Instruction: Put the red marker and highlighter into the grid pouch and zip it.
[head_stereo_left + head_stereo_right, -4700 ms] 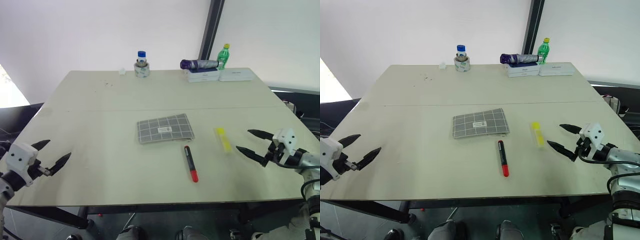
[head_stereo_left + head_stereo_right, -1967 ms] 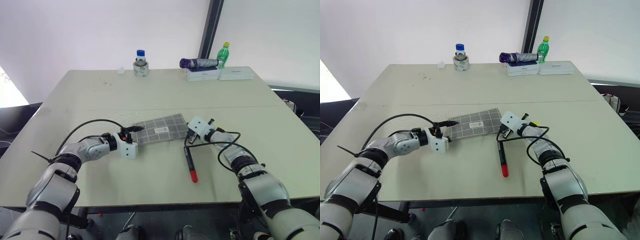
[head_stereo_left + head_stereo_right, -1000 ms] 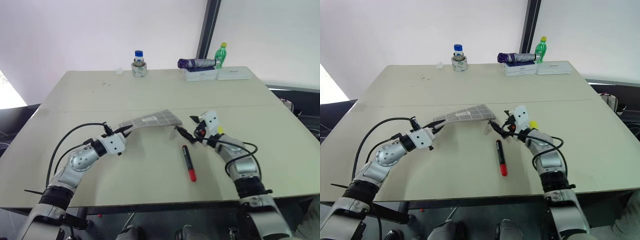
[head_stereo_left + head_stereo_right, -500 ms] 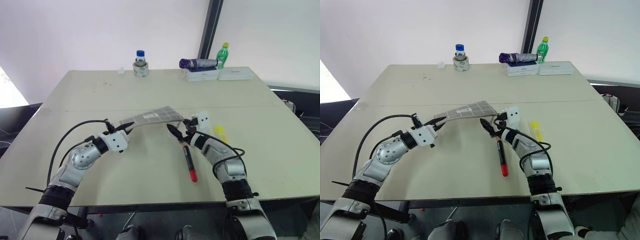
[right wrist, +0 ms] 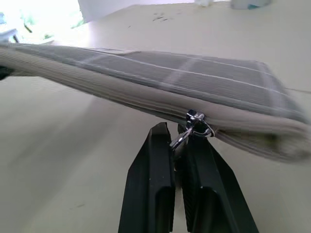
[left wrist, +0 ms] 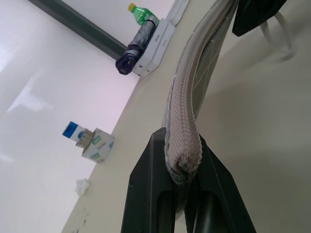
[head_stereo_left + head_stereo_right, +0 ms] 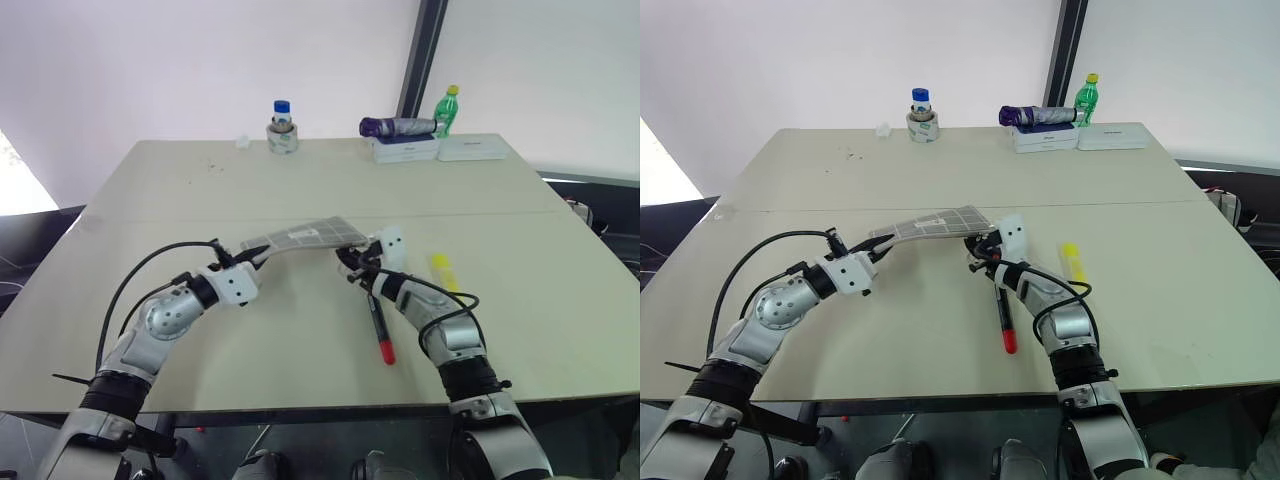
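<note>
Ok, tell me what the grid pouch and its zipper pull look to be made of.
Grid pouch: woven fabric, matte grey with white grid lines; ribbed weave shows along its edge and it bends slightly between the grippers. Zipper pull: probably metal, small, silvery and shiny, catching highlights.

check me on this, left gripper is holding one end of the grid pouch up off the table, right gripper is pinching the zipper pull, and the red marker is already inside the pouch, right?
Not quite. The red marker is not inside; the left eye view shows it lying on the table, near the right gripper. The rest holds: the left gripper is holding one end of the grid pouch up, and the right wrist view shows the right gripper pinching the zipper pull.
</note>
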Available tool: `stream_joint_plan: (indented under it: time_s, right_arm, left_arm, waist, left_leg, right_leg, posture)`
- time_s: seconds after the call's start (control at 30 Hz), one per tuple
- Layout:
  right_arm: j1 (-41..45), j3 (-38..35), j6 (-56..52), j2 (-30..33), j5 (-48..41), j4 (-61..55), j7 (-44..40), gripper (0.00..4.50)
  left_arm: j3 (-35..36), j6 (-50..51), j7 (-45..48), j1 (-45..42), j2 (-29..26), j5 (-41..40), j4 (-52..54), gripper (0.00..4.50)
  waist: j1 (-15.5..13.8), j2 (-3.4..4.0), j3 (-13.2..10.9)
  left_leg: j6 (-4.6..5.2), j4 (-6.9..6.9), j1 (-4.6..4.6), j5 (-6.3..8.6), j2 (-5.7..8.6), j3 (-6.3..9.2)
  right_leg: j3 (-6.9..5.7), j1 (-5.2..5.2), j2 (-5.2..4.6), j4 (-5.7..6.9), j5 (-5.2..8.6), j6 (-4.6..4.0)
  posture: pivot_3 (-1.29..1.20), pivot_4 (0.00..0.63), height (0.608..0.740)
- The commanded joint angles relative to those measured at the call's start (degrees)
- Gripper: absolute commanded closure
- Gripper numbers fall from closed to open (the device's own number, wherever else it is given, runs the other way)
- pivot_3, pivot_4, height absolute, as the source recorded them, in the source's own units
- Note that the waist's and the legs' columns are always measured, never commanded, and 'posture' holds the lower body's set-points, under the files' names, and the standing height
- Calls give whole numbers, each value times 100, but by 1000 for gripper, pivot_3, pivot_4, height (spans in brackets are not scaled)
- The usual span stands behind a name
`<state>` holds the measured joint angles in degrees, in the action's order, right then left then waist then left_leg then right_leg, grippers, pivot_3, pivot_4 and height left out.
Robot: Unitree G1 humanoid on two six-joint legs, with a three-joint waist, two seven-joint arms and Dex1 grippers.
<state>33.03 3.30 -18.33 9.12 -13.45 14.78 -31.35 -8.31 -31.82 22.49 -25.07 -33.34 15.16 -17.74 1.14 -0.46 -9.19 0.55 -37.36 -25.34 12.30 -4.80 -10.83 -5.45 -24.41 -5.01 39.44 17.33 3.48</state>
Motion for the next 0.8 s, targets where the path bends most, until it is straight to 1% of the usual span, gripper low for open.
stream_joint_plan:
  time_s: [0.03, 0.1, 0.13, 0.23, 0.27, 0.47, 0.6, 0.7, 0.8]
  right_arm:
    - [59, 393, 176, -67, 229, -486, -98, 4462]
    - [99, 386, 126, -215, 172, -526, -5, 4462]
    - [106, 483, 189, -185, 228, -537, -113, 4462]
    - [41, 1073, 575, 86, 598, -652, -695, 4462]
    - [19, 1228, 618, 91, 618, -719, -841, 4462]
    - [167, 1970, 1170, -141, 1182, -446, -986, 4462]
    - [260, 2161, 1361, -501, 1335, -97, -1029, 4462]
    - [310, 2195, 1612, -528, 1525, 104, -1101, 4462]
    - [306, 2125, 1689, -587, 1450, 65, -1172, 4462]
  left_arm:
    - [-97, -65, -25, 60, 85, 128, 284, 4500]
    - [-152, -38, 68, 156, 112, 123, 400, 4500]
    - [-169, -19, 70, 187, 100, 186, 432, 4500]
    - [-152, 113, -26, 198, 124, 305, 445, 4500]
    - [-160, 148, -56, 169, 159, 333, 414, 4500]
    - [-234, 236, -111, 25, 325, 473, 271, 4500]
    - [-230, 247, -119, 10, 355, 504, 235, 4500]
    - [-245, 310, -135, 18, 352, 581, 254, 4500]
    - [-204, 359, -158, 39, 341, 603, 282, 4500]
  waist:
    - [0, 0, 0]
    - [0, 0, 0]
    - [1, 0, 0]
    - [-10, -1, 0]
    - [-10, -1, 0]
    - [-3, -1, 0]
    - [-3, -2, 0]
    - [-9, -2, 0]
    - [-14, -2, 0]
  left_leg:
    - [0, 0, 0, 0, 0, 0]
    - [0, 0, 0, 0, 0, 0]
    - [0, 0, 0, 0, -1, 0]
    - [0, 0, -1, 0, -1, 0]
    - [0, 0, -1, 0, 0, 0]
    - [1, 0, -1, 0, 0, 0]
    - [0, -1, -1, 0, 0, 0]
    - [0, -1, -1, 0, 0, -1]
    - [0, -1, -1, 0, 0, -1]
  right_leg:
    - [0, 0, 0, 0, 0, 0]
    - [0, -1, 0, 0, 0, 0]
    - [0, -1, 0, 0, 0, 0]
    - [0, -1, 0, 0, 0, 0]
    - [-1, -1, -1, -1, 0, 0]
    - [-1, -2, 0, -1, 0, 0]
    - [-1, -2, 1, 0, 0, 0]
    - [-2, -2, 1, -1, 0, 0]
    - [-2, -1, -1, -1, 0, 0]
  posture:
    - [0, 150, 740]
    - [0, 150, 740]
    - [0, 150, 740]
    - [0, 150, 740]
    - [0, 150, 740]
    - [0, 150, 740]
    - [0, 150, 740]
    - [0, 150, 740]
    - [0, 150, 740]
